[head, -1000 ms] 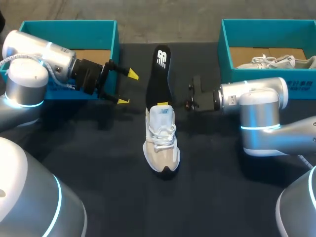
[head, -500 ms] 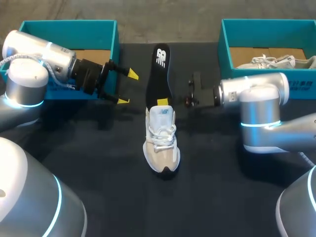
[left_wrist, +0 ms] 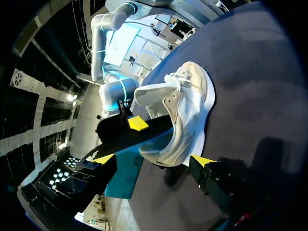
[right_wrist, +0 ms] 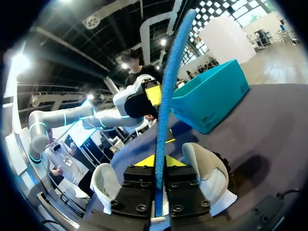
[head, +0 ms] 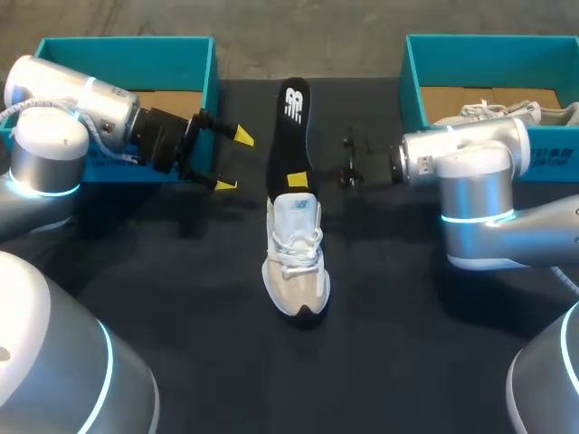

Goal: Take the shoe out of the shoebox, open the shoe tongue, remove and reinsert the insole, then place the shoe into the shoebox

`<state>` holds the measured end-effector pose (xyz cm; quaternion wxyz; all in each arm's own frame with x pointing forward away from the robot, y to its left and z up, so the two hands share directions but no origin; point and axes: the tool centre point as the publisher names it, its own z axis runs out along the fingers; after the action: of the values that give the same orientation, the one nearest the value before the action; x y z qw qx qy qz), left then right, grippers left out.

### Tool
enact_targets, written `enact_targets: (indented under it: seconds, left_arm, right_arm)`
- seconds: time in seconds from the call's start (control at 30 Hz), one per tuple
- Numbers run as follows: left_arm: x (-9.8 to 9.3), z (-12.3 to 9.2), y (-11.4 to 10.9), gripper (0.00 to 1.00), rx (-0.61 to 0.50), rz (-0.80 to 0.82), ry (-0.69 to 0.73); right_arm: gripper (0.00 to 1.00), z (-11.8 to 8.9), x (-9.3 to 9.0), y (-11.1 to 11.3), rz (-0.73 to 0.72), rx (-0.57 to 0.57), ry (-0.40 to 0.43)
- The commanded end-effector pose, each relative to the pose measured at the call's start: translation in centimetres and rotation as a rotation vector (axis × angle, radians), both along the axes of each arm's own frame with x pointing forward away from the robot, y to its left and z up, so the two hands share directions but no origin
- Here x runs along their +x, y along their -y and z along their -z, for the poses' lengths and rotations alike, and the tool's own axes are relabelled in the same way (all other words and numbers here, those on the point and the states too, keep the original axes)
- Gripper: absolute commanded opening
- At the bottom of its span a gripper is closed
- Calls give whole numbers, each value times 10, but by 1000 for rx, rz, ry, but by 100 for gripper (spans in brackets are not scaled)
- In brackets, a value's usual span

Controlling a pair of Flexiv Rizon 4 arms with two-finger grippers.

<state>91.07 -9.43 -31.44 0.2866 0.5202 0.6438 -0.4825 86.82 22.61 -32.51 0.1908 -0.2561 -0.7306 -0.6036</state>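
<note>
At the centre of the table (head: 389, 362) the right tool (head: 298, 181) pinches the insole (head: 291, 127) by the heel of the shoe (head: 296, 258), the left tool (head: 233, 161) spread apart; the unbraced shoe may skid on reinsertion.

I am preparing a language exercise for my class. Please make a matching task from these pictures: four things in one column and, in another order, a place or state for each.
Things
1. left tool
2. insole
3. beige shoe
4. right shoebox

Places or states
A. holds a second shoe
B. clamped in the right tool
C. open, holding nothing
D. on the table, between both arms

Pairs: 1-C, 2-B, 3-D, 4-A
</note>
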Motion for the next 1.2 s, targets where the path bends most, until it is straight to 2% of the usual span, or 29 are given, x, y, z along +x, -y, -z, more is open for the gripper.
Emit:
enact_targets:
  seconds: [0.03,0.7,0.8,1.0,1.2]
  left_arm:
    - [1,1,0,100,-1,1,1]
    - [1,1,0,100,-1,1,1]
    - [1,1,0,100,-1,1,1]
    - [1,1,0,100,-1,1,1]
    - [1,1,0,100,-1,1,1]
  right_arm:
    - [0,3,0,-2,-11,-31,-6]
    - [0,24,-21,-1,-17,-63,-57]
    - [0,23,-21,-1,-17,-65,-58]
    - [16,11,-13,-1,-16,-65,-23]
    - [15,0,-2,-3,-29,-69,4]
